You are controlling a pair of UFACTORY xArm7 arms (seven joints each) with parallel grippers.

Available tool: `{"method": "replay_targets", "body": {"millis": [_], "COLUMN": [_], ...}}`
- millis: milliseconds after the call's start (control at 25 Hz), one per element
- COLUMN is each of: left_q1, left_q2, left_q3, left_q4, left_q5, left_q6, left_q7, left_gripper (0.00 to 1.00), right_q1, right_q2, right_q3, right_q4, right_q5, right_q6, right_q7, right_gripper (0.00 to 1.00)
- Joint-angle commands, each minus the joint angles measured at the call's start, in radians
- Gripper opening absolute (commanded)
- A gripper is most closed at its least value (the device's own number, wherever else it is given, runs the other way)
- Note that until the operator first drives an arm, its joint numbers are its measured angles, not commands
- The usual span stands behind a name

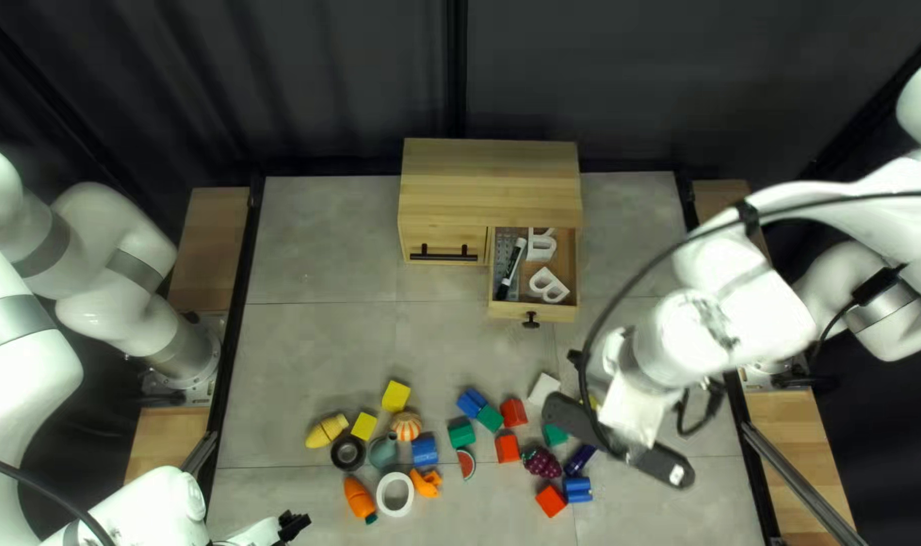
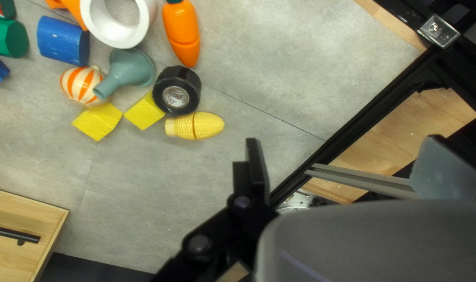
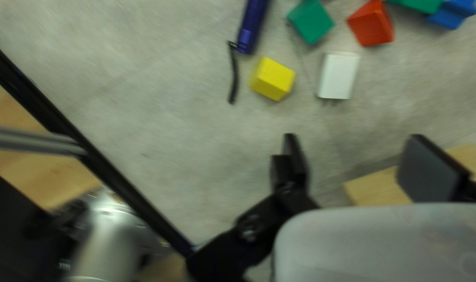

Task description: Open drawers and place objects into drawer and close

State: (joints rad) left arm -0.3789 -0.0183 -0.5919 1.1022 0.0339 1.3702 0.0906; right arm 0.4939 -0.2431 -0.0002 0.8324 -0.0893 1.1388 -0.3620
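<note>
On the grey table [image 1: 319, 349], my left hand [image 2: 344, 140] and right hand [image 3: 353, 137] both released, no block is piled over the white letters [image 1: 537, 277] to jam the twelve-o'clock drawer [image 1: 557, 307].

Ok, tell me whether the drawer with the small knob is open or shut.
Open. The drawer juts out past the front of the cabinet, and a marker and white letters show inside it.

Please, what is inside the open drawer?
The drawer holds a pen, a grey perforated piece and two white pieces. The cabinet top covers its back, so I cannot tell what lies there.
</note>
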Motion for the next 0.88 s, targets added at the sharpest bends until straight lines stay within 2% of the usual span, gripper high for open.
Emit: {"method": "replay_targets", "body": {"millis": [40,880], "left_q1": [0.0,0.0], "left_q2": [0.0,0.0], "left_q3": [0.0,0.0], "left_q4": [0.0,0.0], "left_q5": [0.0,0.0], "left_q6": [0.0,0.0], "left_q7": [0.0,0.0], "left_gripper": [1.0,1.0], "right_q1": [0.002,0.008], "right_q2": [-0.002,-0.011], "right_q3": [0.008,0.019], "right_q4": [-0.013,-0.027], "right_q5": [0.003,-0.017], "right_q6": [-0.011,-0.018], "right_q7": [0.026,0.029], "right_gripper": [1.0,1.0]}}
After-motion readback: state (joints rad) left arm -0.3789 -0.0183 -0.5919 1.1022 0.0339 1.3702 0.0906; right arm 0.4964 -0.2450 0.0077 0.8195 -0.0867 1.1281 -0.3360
